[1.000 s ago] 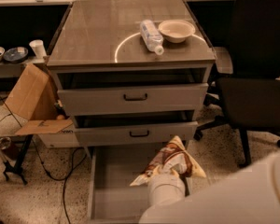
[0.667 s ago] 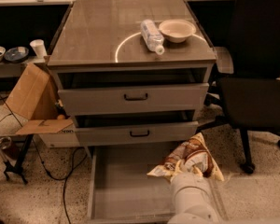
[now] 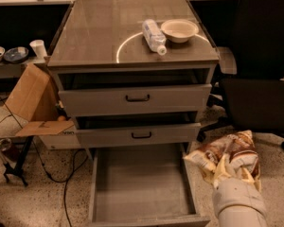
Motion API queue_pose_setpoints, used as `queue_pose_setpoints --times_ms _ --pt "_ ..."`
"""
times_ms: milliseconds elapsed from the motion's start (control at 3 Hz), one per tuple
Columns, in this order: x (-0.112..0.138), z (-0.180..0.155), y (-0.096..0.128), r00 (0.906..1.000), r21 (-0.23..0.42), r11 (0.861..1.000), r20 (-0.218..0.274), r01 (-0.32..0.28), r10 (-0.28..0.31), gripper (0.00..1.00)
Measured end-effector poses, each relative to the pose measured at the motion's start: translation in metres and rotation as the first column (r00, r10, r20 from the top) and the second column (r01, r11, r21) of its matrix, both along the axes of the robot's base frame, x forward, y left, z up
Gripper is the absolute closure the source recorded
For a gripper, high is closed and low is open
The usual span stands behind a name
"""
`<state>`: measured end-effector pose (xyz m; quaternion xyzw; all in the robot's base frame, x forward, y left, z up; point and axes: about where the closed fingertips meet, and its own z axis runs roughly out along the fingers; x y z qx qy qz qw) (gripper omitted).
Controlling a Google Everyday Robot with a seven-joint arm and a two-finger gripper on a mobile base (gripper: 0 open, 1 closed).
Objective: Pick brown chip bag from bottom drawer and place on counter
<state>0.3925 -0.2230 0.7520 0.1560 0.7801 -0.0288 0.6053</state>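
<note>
Camera view shows the gripper [image 3: 236, 173], fingers clamped on the brown chip bag [image 3: 221, 151], holding it just right of the open bottom drawer [image 3: 92, 189], seemingly clear of its wall for raising to the counter [image 3: 104, 30].

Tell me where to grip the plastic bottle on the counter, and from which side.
I'd take the plastic bottle across its middle from above: it lies on its side, cap toward the front edge of the counter, with the bowl close on its right. The hand is low, right of the bottom drawer, holding the brown chip bag.
</note>
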Motion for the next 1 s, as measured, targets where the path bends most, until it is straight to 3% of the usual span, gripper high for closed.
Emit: queue_pose_setpoints --times_ms 333,667,1000 --pt "-0.011 0.051 -0.009 0.9939 -0.039 0.999 0.108 0.029 -0.025 1.00" --pt "-0.011 0.051 -0.009 0.9938 -0.039 0.999 0.108 0.029 -0.025 1.00" --pt "0.004 0.085 -0.008 0.9752 -0.005 0.999 0.216 0.052 -0.050 1.00"
